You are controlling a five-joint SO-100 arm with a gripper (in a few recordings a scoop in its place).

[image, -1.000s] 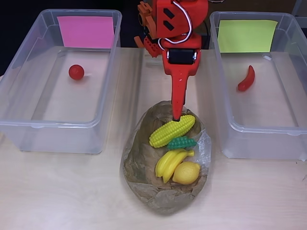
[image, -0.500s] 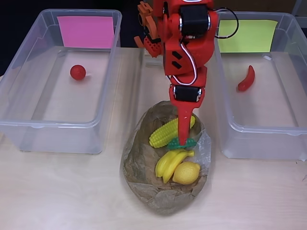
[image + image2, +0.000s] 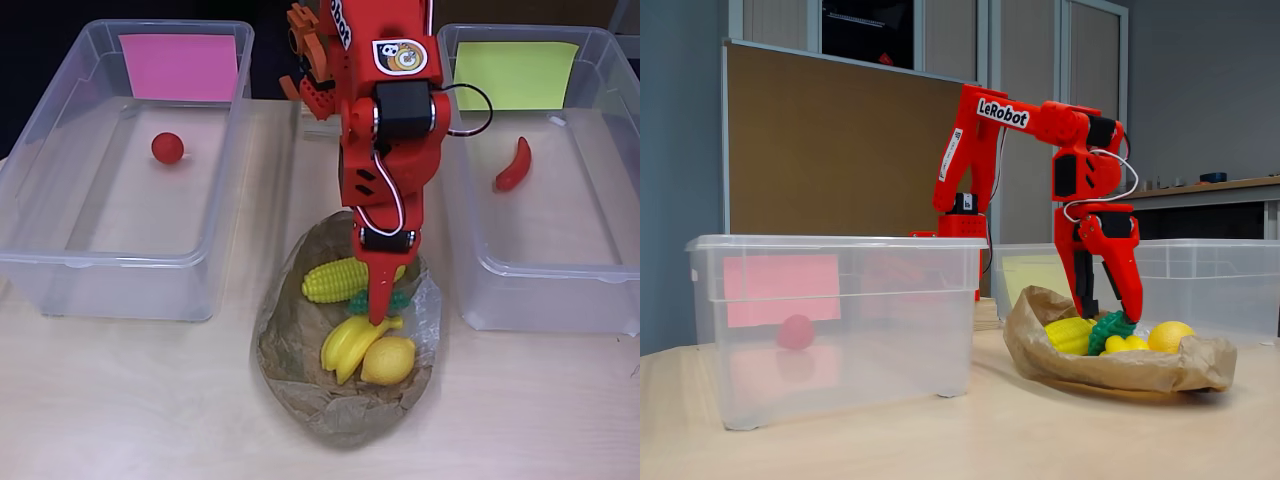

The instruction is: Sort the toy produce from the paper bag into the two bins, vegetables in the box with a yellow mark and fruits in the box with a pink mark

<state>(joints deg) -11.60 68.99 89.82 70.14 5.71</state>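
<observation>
Over the bag (image 3: 345,400) at the surface's (image 3: 120,400) six o'clock, the claw (image 3: 378,312) points down among corn (image 3: 330,280), a green vegetable, bananas (image 3: 350,342) and lemon (image 3: 388,360); whether it grips anything, I cannot tell. At ten o'clock, a red ball (image 3: 167,148) sits in the pink bin (image 3: 60,260); at two, a chili (image 3: 513,165) in the yellow bin (image 3: 540,305).

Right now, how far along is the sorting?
Done: red ball in pink-marked bin, red pepper in yellow-marked bin. In hand: nothing clearly gripped; gripper is down among the bagged produce. Left: corn, green vegetable, bananas, lemon.
</observation>
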